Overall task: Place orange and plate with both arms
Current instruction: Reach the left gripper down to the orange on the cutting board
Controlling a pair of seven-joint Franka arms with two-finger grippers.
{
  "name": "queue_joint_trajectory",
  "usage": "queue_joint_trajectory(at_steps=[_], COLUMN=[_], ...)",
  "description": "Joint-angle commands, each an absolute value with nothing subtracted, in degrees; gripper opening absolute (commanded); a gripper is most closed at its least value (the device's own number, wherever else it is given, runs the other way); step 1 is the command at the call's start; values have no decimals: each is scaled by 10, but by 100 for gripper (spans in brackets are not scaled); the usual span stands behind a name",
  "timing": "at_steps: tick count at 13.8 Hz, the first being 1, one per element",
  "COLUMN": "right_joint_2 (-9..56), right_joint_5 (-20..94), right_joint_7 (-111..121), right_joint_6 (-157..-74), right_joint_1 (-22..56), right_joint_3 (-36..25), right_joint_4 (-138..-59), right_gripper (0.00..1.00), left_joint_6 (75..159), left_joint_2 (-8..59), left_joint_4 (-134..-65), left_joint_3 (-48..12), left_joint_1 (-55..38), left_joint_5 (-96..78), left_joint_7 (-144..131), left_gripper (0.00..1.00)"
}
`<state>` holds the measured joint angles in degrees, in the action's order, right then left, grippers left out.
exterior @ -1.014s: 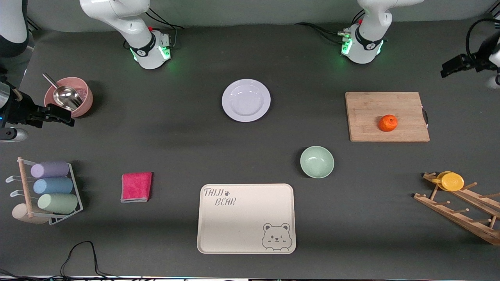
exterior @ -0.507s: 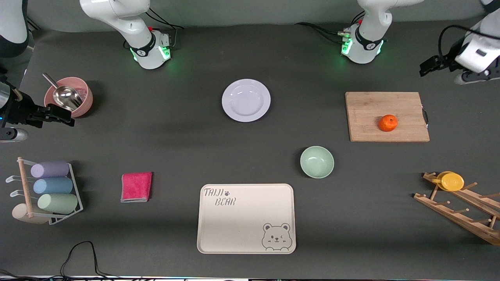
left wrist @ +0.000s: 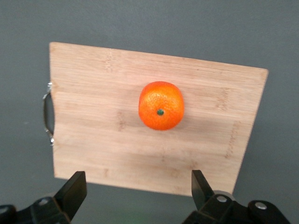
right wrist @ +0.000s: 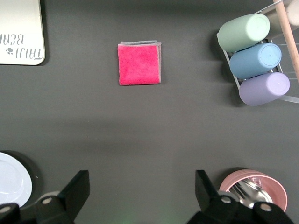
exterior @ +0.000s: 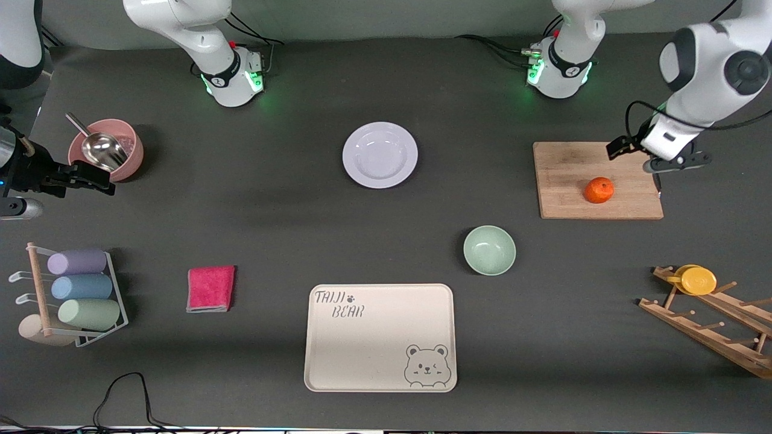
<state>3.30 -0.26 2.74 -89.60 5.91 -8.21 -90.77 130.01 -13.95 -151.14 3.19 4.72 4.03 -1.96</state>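
I had the left gripper (left wrist: 135,189) hanging over the cutting board (exterior: 567,175) at the left arm's end of the surface (exterior: 271,229), its fingers spread wide and holding nothing. The orange (exterior: 599,190) sat on that board. The plate (exterior: 380,155) lay well apart from it, near the middle between the two bases. The right arm waited, its right gripper (right wrist: 140,191) likewise wide and empty, up beside the pink bowl (exterior: 123,150) with the metal scoop (exterior: 99,147).
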Motion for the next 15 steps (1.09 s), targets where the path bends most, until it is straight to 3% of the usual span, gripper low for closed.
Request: queue_joint_trajectory(at_steps=[1,6,15], right_joint_2=[23,22,23], right_joint_5=[-7,-7,-7], right_joint_7=[23,23,22], right_joint_6=[-892,-892,-892], right_joint_1=[62,62,62], right_joint_3=[-84,-85,-84], right_joint_4=[-916,-916,-917], right_gripper=[100,100,100], left_joint_6=[1359,1436,1489], left_joint_2=[-70,3,50], left_joint_4=[-1504,-1506,-1503], left_joint_3=[30,28,25], left_joint_1=[50,43,27], left_joint_5=[40,30,11], left_joint_7=[-19,-23,-24], left_gripper=[100,100,100])
